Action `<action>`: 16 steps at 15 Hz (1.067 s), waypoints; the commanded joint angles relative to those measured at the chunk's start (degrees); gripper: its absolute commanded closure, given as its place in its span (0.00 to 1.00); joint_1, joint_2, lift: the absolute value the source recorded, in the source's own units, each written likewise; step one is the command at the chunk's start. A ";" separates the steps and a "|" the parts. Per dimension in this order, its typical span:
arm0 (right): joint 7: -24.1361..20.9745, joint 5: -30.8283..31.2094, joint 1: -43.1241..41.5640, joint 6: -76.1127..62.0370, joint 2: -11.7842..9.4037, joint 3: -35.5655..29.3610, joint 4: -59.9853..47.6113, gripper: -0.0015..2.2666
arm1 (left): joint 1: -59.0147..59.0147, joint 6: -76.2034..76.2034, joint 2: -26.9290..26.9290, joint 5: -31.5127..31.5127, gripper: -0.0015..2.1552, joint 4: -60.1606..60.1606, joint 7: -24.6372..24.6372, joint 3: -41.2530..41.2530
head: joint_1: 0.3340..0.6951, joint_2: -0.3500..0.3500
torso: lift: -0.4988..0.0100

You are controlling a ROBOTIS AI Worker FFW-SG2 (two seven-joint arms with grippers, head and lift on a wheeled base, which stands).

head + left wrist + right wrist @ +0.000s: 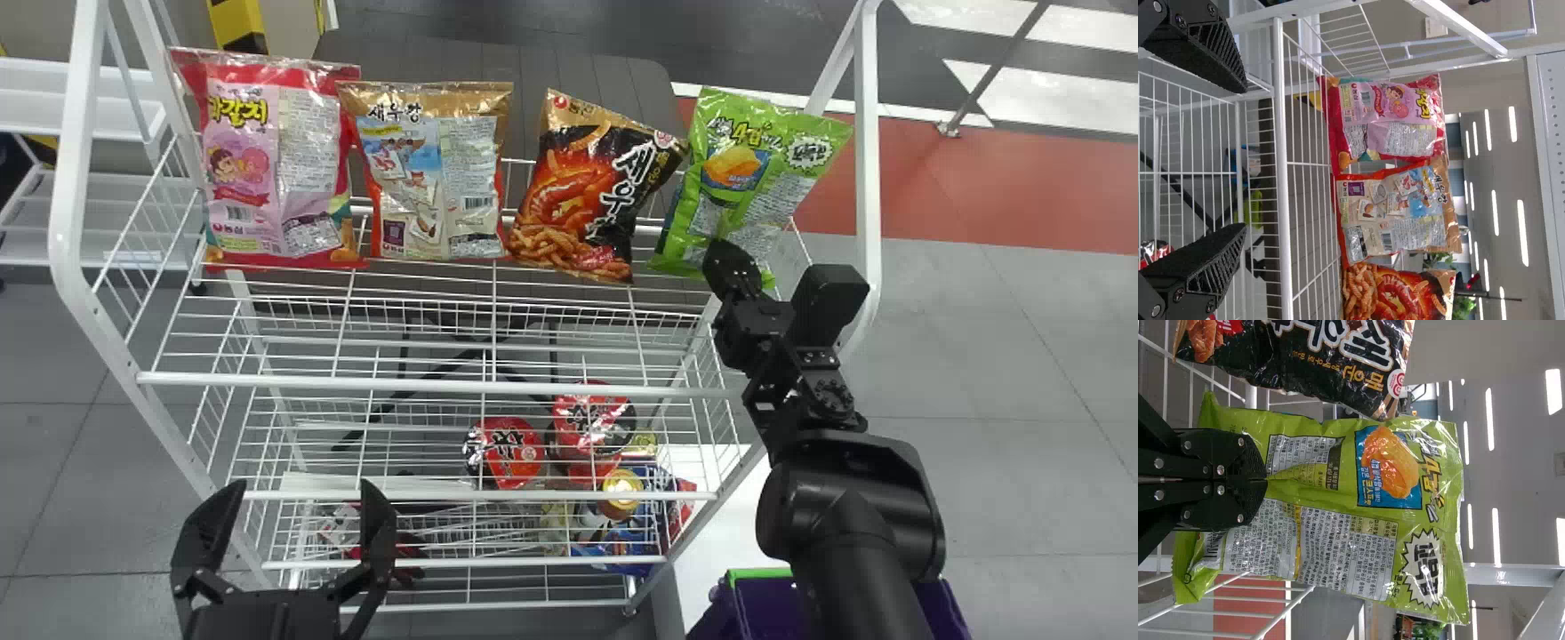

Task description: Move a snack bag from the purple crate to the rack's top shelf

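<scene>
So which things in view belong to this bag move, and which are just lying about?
Job:
green snack bag
right gripper, jaws shut on it
purple crate
rack's top shelf

Just there:
pink bag, orange bag, black bag, same shelf
red-lidded cups, lower down
left gripper, jaws open

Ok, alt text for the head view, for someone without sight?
The right gripper grips a green snack bag at the right end of a wire rack's top shelf, past a pink bag, an orange bag and a black bag. The open left gripper is lower left, a purple crate lower right.
</scene>
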 commanded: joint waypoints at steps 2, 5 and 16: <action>0.09 0.41 -0.19 -0.18 0.05 0.00 0.54 0.74 | 0.00 -0.06 0.00 0.00 0.04 0.00 0.07 0.00 | 1.00 0.24 | 0.98; 0.18 0.85 -0.02 -0.53 0.05 -0.35 0.63 0.34 | 0.00 -0.06 0.00 -0.09 0.04 0.00 0.07 -0.09 | 1.00 0.24 | 0.98; 0.18 1.37 0.95 -2.11 0.05 0.00 -0.16 0.05 | -0.09 0.12 -0.09 -0.09 0.04 0.09 -0.02 -0.18 | 1.00 0.23 | 0.98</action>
